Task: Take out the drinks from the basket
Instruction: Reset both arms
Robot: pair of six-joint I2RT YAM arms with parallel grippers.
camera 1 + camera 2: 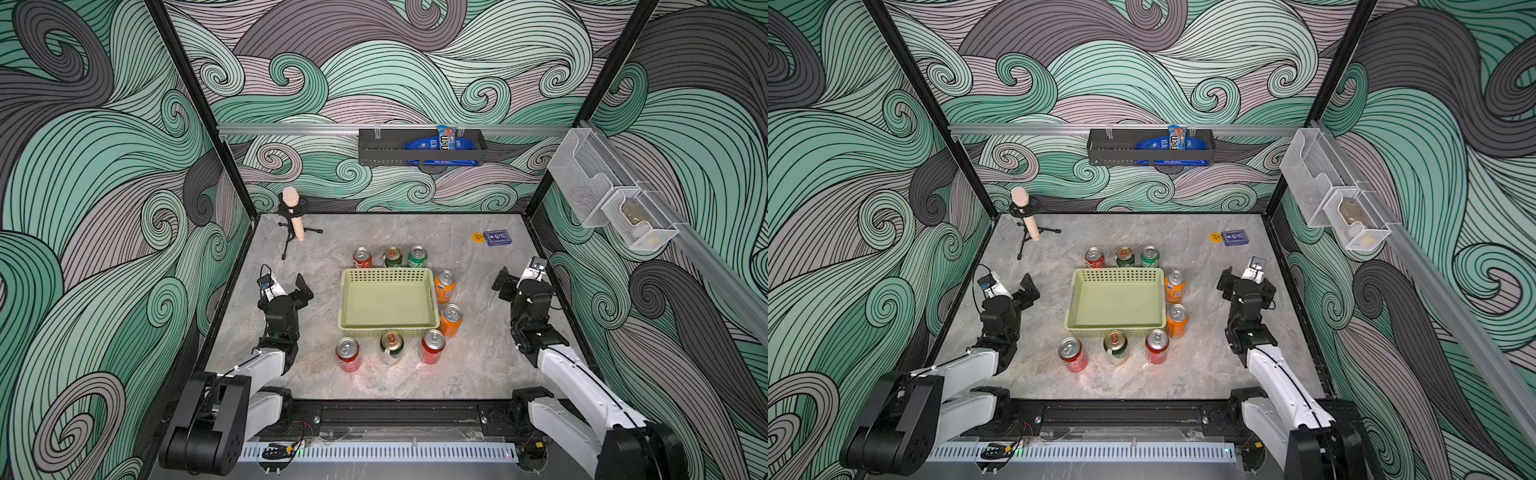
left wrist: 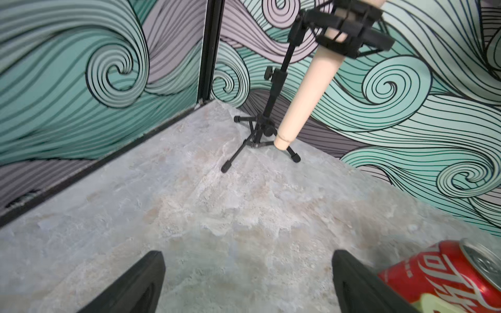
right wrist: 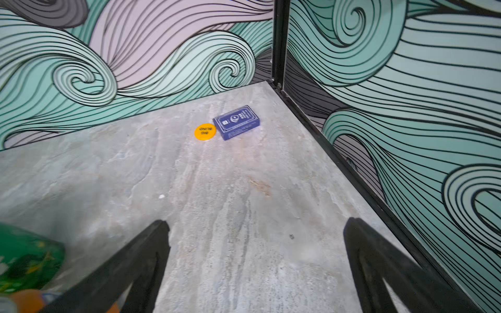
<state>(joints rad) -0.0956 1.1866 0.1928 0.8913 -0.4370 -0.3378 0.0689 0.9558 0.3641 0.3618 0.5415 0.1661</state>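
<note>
The pale yellow-green basket (image 1: 388, 275) stands empty in the middle of the tabletop (image 1: 478, 370), and the drinks stand upright outside it. Just past its far wall are the far red can (image 1: 362, 257), the dark green can (image 1: 392, 257) and the bright green can (image 1: 417, 256). Just beside its right wall are the far orange can (image 1: 445, 286) and the near orange can (image 1: 451, 320). Along its near side are the near-left red can (image 1: 348, 354), the green-and-white can (image 1: 391, 347) and the near-right red can (image 1: 433, 346).

The left gripper (image 2: 248, 253) hangs over bare tabletop left of the basket, jaws spread wide and holding nothing. The right gripper (image 3: 257, 220), well right of the orange cans, is also spread wide with nothing between its jaws; those two cans stand between it and the basket.

A microphone on a tripod stand (image 1: 294, 212) stands in the far-left corner. A blue card box (image 1: 497, 237) and a yellow disc (image 1: 478, 237) lie far right. A black wall rack (image 1: 382, 147) and white wire-mesh bins (image 1: 598, 183) hang on the walls.
</note>
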